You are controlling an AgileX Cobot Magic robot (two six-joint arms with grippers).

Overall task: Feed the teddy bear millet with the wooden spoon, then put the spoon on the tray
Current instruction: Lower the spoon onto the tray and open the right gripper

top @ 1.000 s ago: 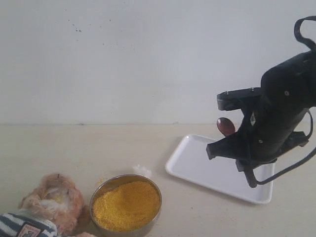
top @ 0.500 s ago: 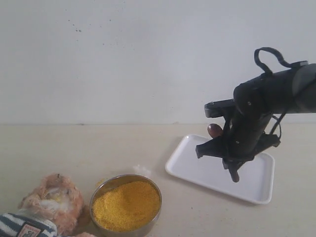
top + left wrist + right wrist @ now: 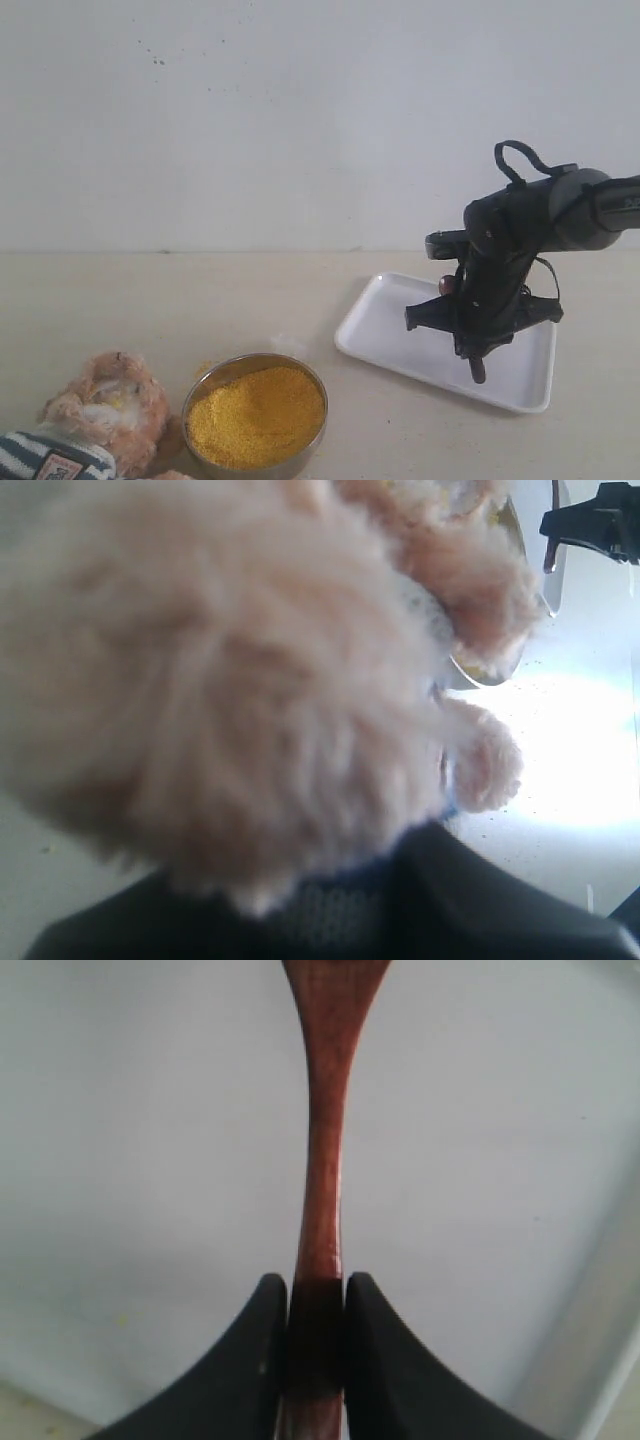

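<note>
Wooden spoon (image 3: pixel 446 285). Exterior view: carried steeply tilted over the tray (image 3: pixel 385 340) by the right gripper (image 3: pixel 470 345); teddy bear (image 3: pixel 105 405) and millet (image 3: pixel 255 415) lie well apart from it.
Left wrist view: bear fur fills the frame; whether the left gripper (image 3: pixel 330 905) is grasping cannot be told.
Right wrist view: fingers (image 3: pixel 262 1360) clamp the handle above the tray.
Risk: if released while tilted, the spoon may bounce over the low rim.

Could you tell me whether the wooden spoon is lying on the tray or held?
Held: the right hand pinches the wooden spoon by its handle, above the tray.
</note>
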